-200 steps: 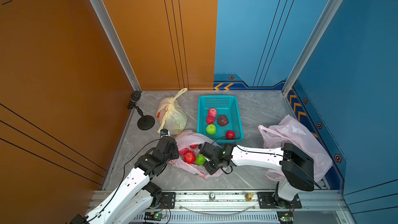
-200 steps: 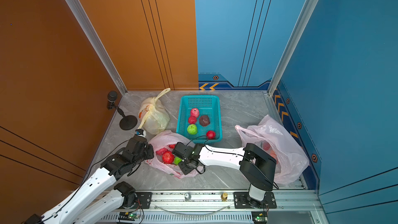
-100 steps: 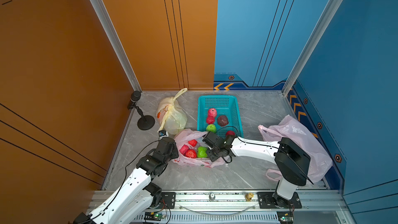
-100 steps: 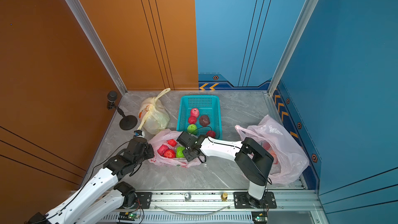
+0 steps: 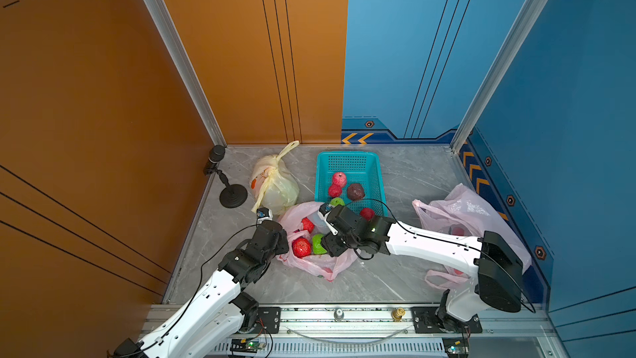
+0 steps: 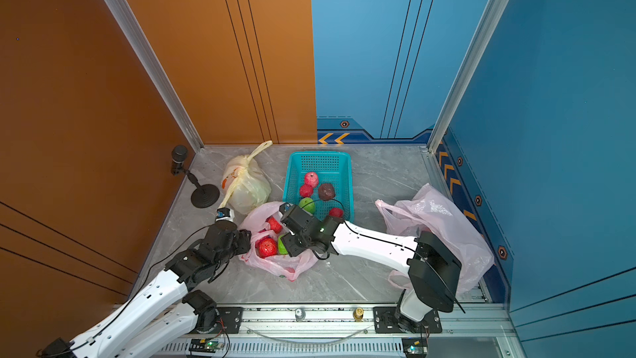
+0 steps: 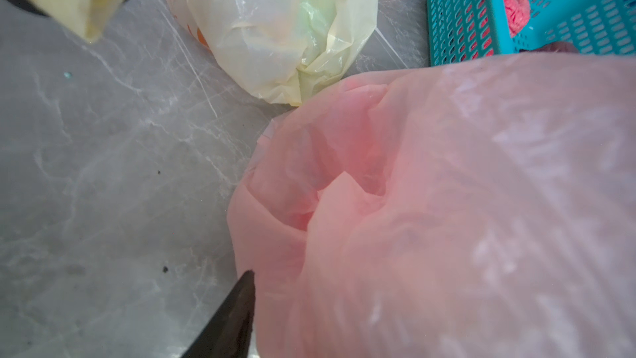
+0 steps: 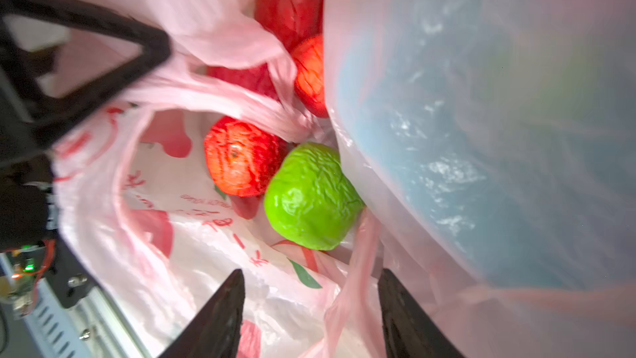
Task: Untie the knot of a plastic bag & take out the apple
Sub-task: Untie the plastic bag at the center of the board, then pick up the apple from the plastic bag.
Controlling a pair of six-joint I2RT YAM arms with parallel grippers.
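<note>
A pink plastic bag lies open near the table's front, between my two arms. Inside it a red apple rests beside a green apple, with more red apples behind. My left gripper is at the bag's left edge. One finger stands well off to the side, so the jaws are open; pink film hides the other. My right gripper hovers open over the bag's mouth, close to the green apple, with a loose pink strand between its fingers.
A teal basket with several fruits stands just behind the bag. A knotted yellow bag sits at the back left beside a black microphone stand. Another pink bag lies at the right. Walls close in on three sides.
Both grippers have opened wider. The right gripper went back toward the basket and rose over the bag's mouth. The left gripper stayed at the bag's left edge.
</note>
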